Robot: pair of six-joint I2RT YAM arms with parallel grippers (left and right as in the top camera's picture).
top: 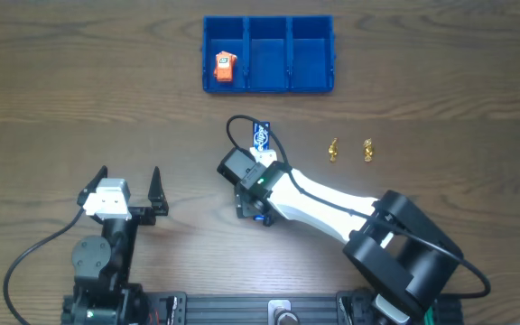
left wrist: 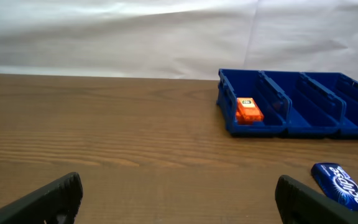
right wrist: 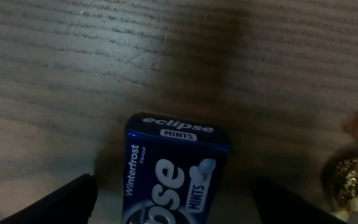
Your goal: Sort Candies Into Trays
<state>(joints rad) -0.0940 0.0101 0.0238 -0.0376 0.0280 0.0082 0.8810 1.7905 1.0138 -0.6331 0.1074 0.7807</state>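
Right tool (right wrist: pixel 182 202) spread wide astride mint box (right wrist: pixel 176 163), orange candy (top: pixel 225 66) in leftmost compartment of blue tray (top: pixel 269 88)

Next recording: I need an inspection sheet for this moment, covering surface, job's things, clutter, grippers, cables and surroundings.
Surface: brown wood-grain table.
Job's things: blue plastic three-compartment tray at the far side, with an orange wrapped candy in its left compartment and the other two compartments empty. Two dark blue mint packs lie on the table, with two gold foil-wrapped candies side by side to their right.
Clutter: nothing seen.
Grippers: left gripper open over bare table. Right gripper open, its fingers straddling one mint pack without touching it.
Cables: black cable looped by the right wrist; second black cable by the left arm's base.
Surroundings: white backdrop behind the table.
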